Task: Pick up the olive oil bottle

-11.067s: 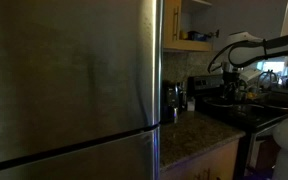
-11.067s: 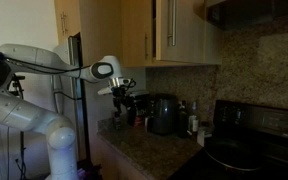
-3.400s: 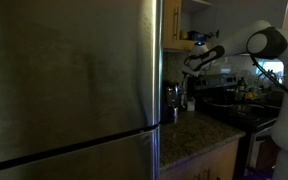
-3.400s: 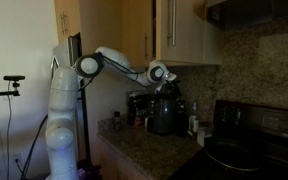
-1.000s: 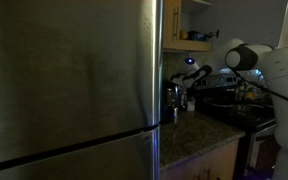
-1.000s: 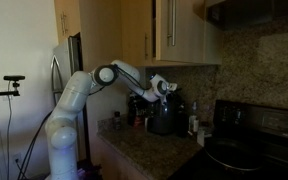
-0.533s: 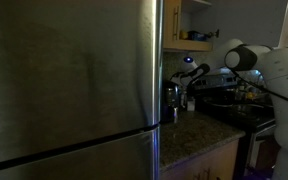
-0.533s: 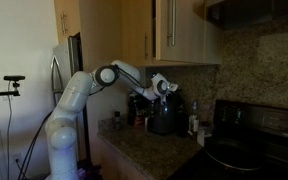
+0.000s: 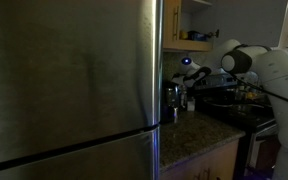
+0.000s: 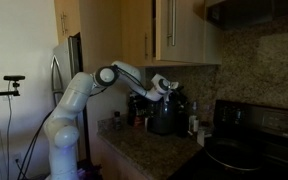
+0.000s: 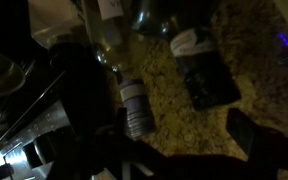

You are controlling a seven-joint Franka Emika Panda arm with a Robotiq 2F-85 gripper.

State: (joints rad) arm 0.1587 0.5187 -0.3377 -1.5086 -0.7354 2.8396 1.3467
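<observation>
The wrist view looks down on bottles standing on the speckled granite counter. A dark bottle (image 11: pixel 199 65) with a pale label stands above my gripper (image 11: pixel 184 135), and a clear bottle (image 11: pixel 126 95) with a striped label stands to the left. I cannot tell which is the olive oil bottle. The gripper is open, its dark fingers (image 11: pixel 254 135) apart over bare counter, holding nothing. In both exterior views the gripper (image 9: pixel 188 70) (image 10: pixel 170 88) hovers above the group of bottles (image 10: pixel 136 108) at the back of the counter.
A dark air fryer (image 10: pixel 164 115) stands under the gripper beside the bottles. A steel fridge (image 9: pixel 74 80) fills one side. A black stove (image 10: pixel 249 135) and wall cupboards (image 10: pixel 174 30) hem in the counter. A small white bottle (image 10: pixel 192 123) stands near the stove.
Over the long span the arm moved a short way along the counter to the bottles. In the last second it has only edged slightly closer over them; the gripper stays open.
</observation>
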